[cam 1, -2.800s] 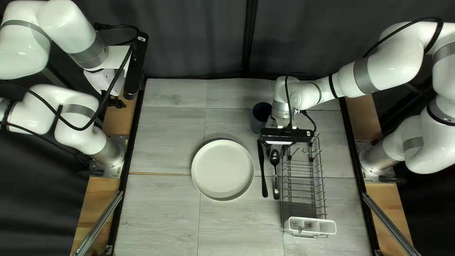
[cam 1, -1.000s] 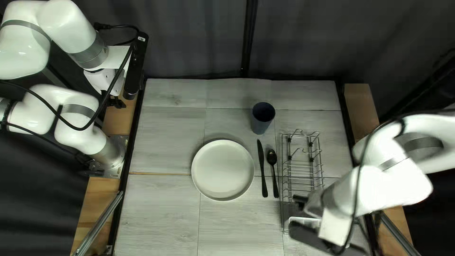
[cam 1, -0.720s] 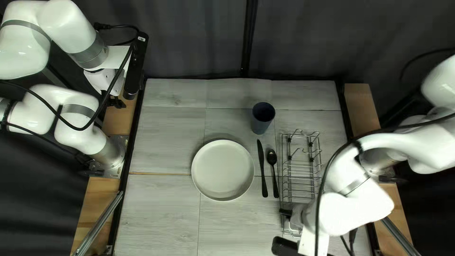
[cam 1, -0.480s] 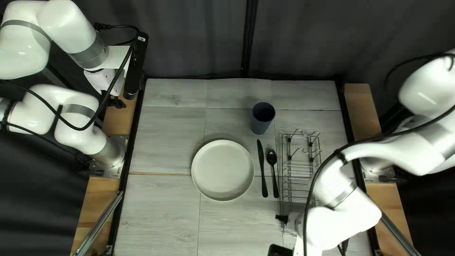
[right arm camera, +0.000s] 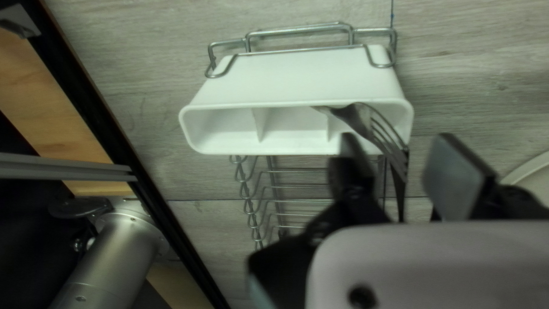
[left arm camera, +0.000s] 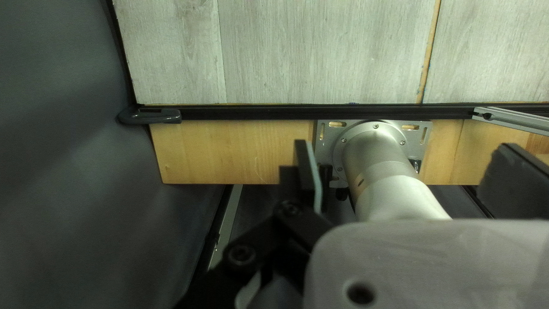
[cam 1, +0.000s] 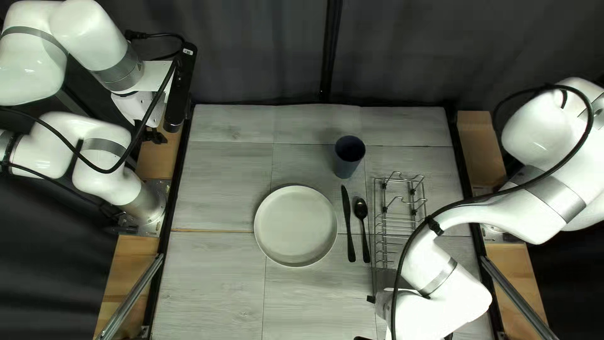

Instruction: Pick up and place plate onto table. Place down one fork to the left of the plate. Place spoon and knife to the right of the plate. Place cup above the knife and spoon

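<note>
swung down from beside the cup (cam 1: 348, 160) since the earlier frame, the right arm (cam 1: 440, 305) is over the rack's (cam 1: 375, 217) near end. its right gripper (right arm camera: 400, 163) stands well open, gripping nothing, fork (right arm camera: 357, 119) tines leaning from the white caddy (right arm camera: 300, 80) towards the space between its fingers. knife (cam 1: 347, 220) and spoon (cam 1: 360, 209) lie right of the plate (cam 1: 295, 225), cup above, so its left is saved for the fork. left gripper (left arm camera: 412, 174), wide and empty, waits off the table's (cam 1: 220, 277) edge. caddy wall's tight; lift clear, then cross high over cutlery and plate rim into open room.
</note>
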`<action>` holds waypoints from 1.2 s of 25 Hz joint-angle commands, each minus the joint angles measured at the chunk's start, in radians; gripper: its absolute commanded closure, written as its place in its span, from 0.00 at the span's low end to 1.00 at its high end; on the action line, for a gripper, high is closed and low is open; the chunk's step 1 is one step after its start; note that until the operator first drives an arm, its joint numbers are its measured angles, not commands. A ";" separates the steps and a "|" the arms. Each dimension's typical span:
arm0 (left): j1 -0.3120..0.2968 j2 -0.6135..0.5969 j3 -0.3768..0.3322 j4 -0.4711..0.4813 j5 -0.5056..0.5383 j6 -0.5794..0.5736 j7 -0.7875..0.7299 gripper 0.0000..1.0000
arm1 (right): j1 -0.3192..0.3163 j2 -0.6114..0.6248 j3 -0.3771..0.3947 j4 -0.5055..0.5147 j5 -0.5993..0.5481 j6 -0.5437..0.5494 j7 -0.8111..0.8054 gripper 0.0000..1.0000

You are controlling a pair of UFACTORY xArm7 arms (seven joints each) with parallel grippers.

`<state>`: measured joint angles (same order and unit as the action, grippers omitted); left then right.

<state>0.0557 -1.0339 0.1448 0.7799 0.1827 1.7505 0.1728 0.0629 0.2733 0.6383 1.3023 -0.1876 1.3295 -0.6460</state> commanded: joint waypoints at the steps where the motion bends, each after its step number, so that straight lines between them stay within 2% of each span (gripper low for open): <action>1: 0.000 0.000 0.000 0.000 0.000 0.000 0.000 0.00 | 0.007 -0.037 0.006 0.034 -0.004 0.060 0.011 1.00; 9: 0.000 0.000 0.000 0.000 0.000 0.000 0.000 0.00 | -0.047 -0.280 -0.027 0.042 0.087 0.223 -0.028 1.00; 14: 0.000 0.000 0.000 0.000 0.000 0.000 0.000 0.00 | -0.123 -0.421 -0.147 0.065 0.194 0.289 -0.129 1.00; 19: 0.000 0.000 0.000 0.000 0.000 0.000 0.000 0.00 | -0.234 -0.541 -0.345 -0.025 0.356 0.240 -0.214 1.00; 20: 0.000 0.000 0.000 0.000 0.000 0.000 0.000 0.00 | -0.269 -0.569 -0.404 -0.066 0.401 0.207 -0.217 1.00; 22: 0.000 0.000 0.000 0.000 0.000 0.000 0.000 0.00 | -0.309 -0.610 -0.476 -0.137 0.470 0.148 -0.214 1.00; 23: 0.000 0.000 0.000 0.000 0.000 0.000 0.000 0.00 | -0.320 -0.633 -0.497 -0.176 0.495 0.120 -0.204 1.00; 30: 0.000 0.000 0.000 0.000 0.000 0.000 0.000 0.00 | -0.320 -0.633 -0.497 -0.176 0.495 0.120 -0.204 1.00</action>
<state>0.0557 -1.0340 0.1448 0.7799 0.1827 1.7505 0.1728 -0.2569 -0.3588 0.1424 1.1269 0.3073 1.4502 -0.8501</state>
